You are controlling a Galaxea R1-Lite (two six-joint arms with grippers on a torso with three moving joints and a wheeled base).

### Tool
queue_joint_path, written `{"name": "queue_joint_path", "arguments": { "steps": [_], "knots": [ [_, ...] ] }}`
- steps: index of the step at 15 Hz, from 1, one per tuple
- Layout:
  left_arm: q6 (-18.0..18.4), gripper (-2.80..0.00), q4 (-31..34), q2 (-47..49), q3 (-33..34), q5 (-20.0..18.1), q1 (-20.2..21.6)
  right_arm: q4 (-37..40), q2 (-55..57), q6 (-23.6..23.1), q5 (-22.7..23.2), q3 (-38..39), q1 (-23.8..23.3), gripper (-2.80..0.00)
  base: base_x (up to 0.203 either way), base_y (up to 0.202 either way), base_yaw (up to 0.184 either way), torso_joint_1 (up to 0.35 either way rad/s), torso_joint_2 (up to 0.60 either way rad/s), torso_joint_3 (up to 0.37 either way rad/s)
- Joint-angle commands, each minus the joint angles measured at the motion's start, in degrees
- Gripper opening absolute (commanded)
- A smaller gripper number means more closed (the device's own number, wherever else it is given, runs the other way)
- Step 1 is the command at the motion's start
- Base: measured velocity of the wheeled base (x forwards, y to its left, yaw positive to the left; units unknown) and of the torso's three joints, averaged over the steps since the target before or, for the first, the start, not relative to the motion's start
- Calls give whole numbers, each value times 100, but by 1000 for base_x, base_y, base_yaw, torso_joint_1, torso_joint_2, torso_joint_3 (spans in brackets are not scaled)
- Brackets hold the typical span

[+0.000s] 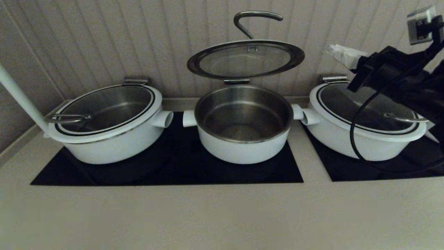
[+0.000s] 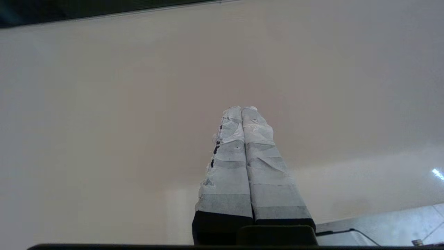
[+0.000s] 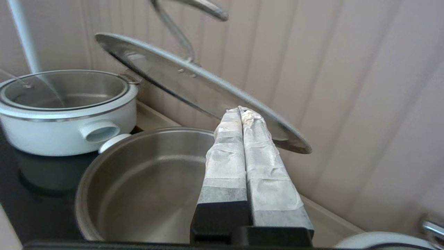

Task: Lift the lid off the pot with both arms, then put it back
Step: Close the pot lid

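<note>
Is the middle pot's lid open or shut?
Open. The lid stands raised on its hinge behind the pot, leaving the steel bowl uncovered and empty. Neither pincer touches it.

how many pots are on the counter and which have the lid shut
3. The left pot has its lid down, the middle pot has its lid propped open above it, and the right pot, lid down, sits partly behind the right arm.

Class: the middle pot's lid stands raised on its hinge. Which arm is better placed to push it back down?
Probably the right. The right gripper, shut, sits beside the lid above the pot; the left gripper, shut, faces only bare counter.
</note>
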Motion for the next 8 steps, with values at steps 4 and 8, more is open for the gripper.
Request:
{"name": "queue_joint_path", "arguments": {
  "steps": [4,8],
  "knots": [
    [-62,-280,-4,17,7,7,58,-34,-58,-12,28,1,-87,-280,0,0,0,0,0,0],
    [-25,-280,40,-248,-6,9,762,-34,-32,-5,37,-25,-87,-280,0,0,0,0,0,0]
  ]
}}
